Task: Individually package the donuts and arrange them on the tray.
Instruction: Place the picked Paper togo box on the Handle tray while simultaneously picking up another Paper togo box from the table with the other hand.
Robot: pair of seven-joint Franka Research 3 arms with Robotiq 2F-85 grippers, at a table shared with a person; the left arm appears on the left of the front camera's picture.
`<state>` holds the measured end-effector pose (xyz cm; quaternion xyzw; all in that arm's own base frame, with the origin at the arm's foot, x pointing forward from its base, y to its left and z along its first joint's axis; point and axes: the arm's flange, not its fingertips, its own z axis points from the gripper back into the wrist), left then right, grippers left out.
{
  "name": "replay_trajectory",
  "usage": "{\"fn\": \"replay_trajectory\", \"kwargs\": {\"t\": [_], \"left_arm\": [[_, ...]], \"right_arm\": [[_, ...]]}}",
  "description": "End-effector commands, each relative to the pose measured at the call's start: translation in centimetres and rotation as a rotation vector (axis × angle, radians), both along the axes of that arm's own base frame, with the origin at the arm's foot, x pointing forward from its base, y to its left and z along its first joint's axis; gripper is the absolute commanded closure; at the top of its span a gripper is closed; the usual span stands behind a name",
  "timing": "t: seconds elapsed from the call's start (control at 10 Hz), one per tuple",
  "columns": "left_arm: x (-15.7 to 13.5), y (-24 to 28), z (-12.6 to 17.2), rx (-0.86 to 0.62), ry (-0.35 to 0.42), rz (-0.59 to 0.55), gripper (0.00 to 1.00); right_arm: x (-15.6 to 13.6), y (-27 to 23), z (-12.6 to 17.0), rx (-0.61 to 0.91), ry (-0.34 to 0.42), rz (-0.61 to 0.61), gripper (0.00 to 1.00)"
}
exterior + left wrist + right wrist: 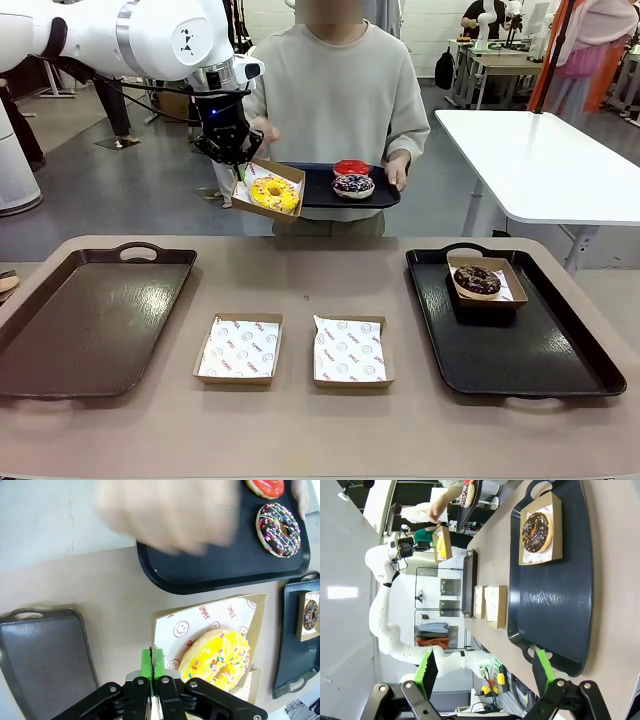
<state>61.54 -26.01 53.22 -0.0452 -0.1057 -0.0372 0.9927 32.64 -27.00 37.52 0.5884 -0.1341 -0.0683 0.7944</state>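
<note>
A person's hand [170, 515] blurs over the black tray [210, 567], the left gripper [152, 662] pinches the box [258, 625] of the sprinkled yellow-iced donut [217, 657], and the right gripper [485, 670] gapes empty.

Front camera faces across the table [300, 275] toward the person [340, 100]; left wrist camera looks down, close over the box [259, 625]; right wrist camera, rolled sideways, sights along the black tray [560, 605]; all share the chocolate donut [477, 280].
</note>
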Motion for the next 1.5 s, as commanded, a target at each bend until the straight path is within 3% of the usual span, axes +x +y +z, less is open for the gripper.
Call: {"fn": "replay_trajectory", "kwargs": {"t": [0.0,1.2,1.3,1.4], "left_arm": [[-0.5,0.2,0.1,-0.003,-0.006,-0.003,1.00],[-0.5,0.2,0.1,-0.003,-0.006,-0.003,1.00],[0.0,0.0,0.0,0.000,0.000,0.000,0.99],[-0.1,1.3,0.4,-0.009,0.011,0.004,0.99]], "right_arm": [[-0.1,0.0,0.2,0.004,0.012,-0.006,0.00],[0.0,0.0,0.0,0.000,0.000,0.000,0.00],[0.6,0.6,0.0,-0.004,0.022,0.079,0.00],[1.6,1.9,0.7,-0.036,0.036,0.080,0.00]]}}
